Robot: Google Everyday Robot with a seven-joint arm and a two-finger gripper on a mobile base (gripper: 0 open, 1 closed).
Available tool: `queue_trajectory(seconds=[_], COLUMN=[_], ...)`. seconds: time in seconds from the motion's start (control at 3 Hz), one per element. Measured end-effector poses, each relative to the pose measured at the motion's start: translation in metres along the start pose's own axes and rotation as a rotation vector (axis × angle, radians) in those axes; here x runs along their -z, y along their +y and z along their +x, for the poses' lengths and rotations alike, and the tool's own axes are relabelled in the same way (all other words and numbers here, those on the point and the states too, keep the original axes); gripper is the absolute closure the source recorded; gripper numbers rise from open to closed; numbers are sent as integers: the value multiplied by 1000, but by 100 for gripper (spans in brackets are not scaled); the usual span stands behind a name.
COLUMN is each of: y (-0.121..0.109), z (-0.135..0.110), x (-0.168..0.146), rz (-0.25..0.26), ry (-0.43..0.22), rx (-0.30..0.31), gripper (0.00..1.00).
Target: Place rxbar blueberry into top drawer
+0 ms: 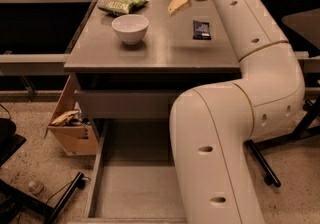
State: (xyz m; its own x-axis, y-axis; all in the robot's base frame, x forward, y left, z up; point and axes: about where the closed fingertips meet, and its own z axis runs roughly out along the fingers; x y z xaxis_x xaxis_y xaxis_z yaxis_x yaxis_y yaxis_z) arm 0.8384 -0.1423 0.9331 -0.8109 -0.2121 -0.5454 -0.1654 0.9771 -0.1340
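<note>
The rxbar blueberry, a small dark navy bar with white print, lies flat on the right side of the grey cabinet top. My gripper hangs above the back middle of the cabinet top, to the left of the bar and a little behind it, and it is apart from the bar. The top drawer is pulled out at the bottom of the view, showing a bare grey floor and low side walls. My large white arm covers the drawer's right part.
A white bowl stands on the left of the cabinet top, with a green snack bag behind it. A plain grey drawer front sits under the top. A tan cardboard box stands on the floor at left. Chair legs are at right.
</note>
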Motion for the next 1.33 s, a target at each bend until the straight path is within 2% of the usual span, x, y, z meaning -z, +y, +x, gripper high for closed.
queue_trajectory(seconds=[0.33,0.67,1.33], y=[15,16,-14], z=[1,-1,10], x=[-33,-62,-97], rz=[-43,-10,95], ry=[4,-2,7], rx=[-83,-147,-222], gripper=[0,0,0])
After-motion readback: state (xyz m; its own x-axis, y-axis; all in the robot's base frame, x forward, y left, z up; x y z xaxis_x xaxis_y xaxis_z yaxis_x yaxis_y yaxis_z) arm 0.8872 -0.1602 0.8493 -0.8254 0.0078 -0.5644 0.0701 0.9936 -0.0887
